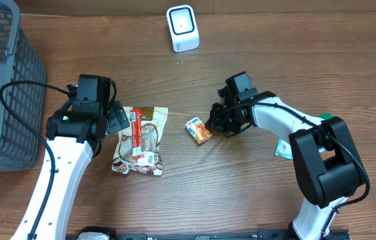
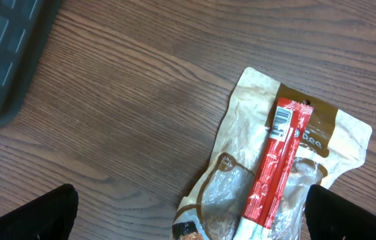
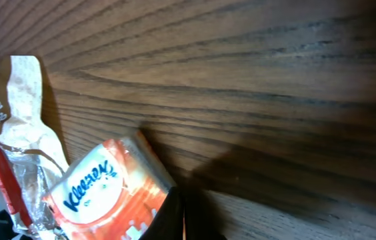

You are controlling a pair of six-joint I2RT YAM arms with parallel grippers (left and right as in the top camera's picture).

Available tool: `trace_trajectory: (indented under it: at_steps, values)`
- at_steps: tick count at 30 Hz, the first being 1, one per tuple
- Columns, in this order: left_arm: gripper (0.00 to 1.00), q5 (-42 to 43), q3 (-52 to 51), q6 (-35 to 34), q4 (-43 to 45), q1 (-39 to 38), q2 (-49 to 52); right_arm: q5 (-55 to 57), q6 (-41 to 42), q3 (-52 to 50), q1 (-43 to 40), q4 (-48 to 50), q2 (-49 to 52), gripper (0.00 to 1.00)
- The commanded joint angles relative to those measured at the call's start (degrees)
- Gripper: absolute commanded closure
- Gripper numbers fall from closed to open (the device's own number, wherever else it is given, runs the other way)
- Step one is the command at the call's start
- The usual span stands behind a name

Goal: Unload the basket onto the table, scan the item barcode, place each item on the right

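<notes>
On the dark, grained wooden bench [image 1: 255,200], scanning looks not yet begun. The soft orange tissue pack [image 1: 199,131] lies flat mid-bench, well apart from the boxy white scanner [image 1: 182,28]. The right gripper [image 1: 217,121] is closed and empty just beside it, and the left gripper [image 1: 117,119] gapes over a crinkly paper pouch [image 1: 143,141].

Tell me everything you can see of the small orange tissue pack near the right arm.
The tissue pack is a small, soft-looking plastic-wrapped block, orange with a white panel reading Kleenex in blue. It lies flat, angled, on the wooden table, apart from the beige pouch. The right arm's shut jaws sit at its edge; contact is unclear.
</notes>
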Motion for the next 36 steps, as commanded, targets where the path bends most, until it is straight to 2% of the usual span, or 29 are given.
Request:
trace_trajectory:
  at_steps: [1,14,21,28,36]
  values:
    - [0.00,-0.8,0.9,0.2,0.0,0.0,-0.2,0.7,0.2,-0.7,-0.2,0.1,-0.3,0.96]
    - [0.00,-0.8,0.9,0.2,0.0,0.0,-0.2,-3.0,1.1,-0.7,-2.2,2.3,-0.3,0.96]
    - [0.00,-0.8,0.9,0.2,0.0,0.0,-0.2,-2.3,1.6,-0.7,-1.6,-2.6,-0.3,0.96]
    - [0.00,-0.8,0.9,0.2,0.0,0.0,-0.2,-2.4,1.9,-0.8,2.4,-4.2,-0.3,0.92]
    - [0.00,-0.8,0.9,0.2,0.0,0.0,-0.2,-2.4,0.2,1.2,0.5,-6.4,-0.4,0.83]
